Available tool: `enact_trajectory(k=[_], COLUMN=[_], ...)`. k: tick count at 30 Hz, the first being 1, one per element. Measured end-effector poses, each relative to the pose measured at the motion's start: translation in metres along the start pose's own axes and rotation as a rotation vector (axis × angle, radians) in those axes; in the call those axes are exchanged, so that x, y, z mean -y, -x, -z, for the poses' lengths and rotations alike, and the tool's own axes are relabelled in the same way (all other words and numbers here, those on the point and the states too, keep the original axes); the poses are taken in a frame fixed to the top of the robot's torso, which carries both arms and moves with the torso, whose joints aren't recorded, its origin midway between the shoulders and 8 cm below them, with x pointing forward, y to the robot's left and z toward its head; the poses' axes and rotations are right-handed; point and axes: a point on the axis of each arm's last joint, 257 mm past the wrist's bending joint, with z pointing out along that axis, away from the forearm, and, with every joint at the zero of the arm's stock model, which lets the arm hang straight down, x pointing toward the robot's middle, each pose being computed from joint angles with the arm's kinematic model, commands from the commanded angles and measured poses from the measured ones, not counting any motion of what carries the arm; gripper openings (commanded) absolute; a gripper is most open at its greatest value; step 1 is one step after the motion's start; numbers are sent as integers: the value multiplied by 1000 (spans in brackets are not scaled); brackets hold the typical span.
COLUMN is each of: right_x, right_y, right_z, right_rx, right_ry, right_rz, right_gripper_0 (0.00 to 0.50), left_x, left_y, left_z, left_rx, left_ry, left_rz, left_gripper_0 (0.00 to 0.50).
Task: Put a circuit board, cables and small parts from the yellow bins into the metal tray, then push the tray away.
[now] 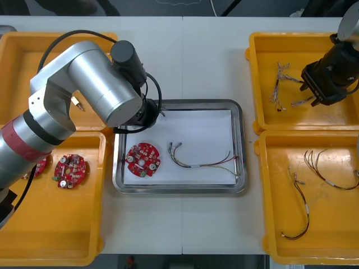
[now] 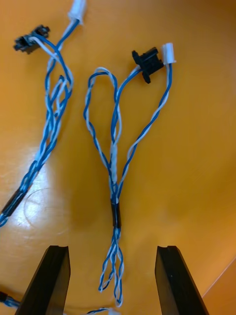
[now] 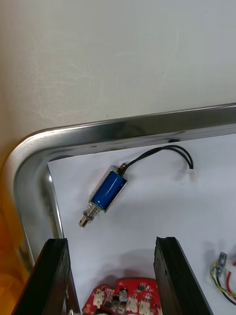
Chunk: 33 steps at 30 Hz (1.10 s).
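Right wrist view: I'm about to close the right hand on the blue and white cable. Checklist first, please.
1. The right hand open: ok, fingers apart.
2. The twisted blue and white cable between the fingers: ok, its thin end lies there.
3. The neighbouring blue and white cable outside the grasp: ok, beyond one finger.
4. Height over the yellow bin floor: cannot tell.
5. Room in the shiny metal tray: ok, white space beside the round red circuit board and red and yellow cable.
6. The left hand clear of the tray: not ok, open over its corner by the small blue-bodied metal part.
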Motion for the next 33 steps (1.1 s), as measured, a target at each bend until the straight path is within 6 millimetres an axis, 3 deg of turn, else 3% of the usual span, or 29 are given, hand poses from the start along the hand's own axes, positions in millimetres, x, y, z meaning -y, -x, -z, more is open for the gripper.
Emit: enact_trajectory(k=[11,27,33], right_x=[-8,-1,5], right_y=[6,1,1], right_z=[-1,-17,-24], right_rx=[24,-2,-6], right_ry=[35,52,50], right_rz=[-9,-28,-35], right_gripper_0=[500,500,500], left_x=[-24,-129,-159], left_y=[26,72,74], left_z=[43,95,87], left_rx=[32,105,64], left_ry=[-20,57,92], left_rz=[77,293,374], left_gripper_0=[500,500,500])
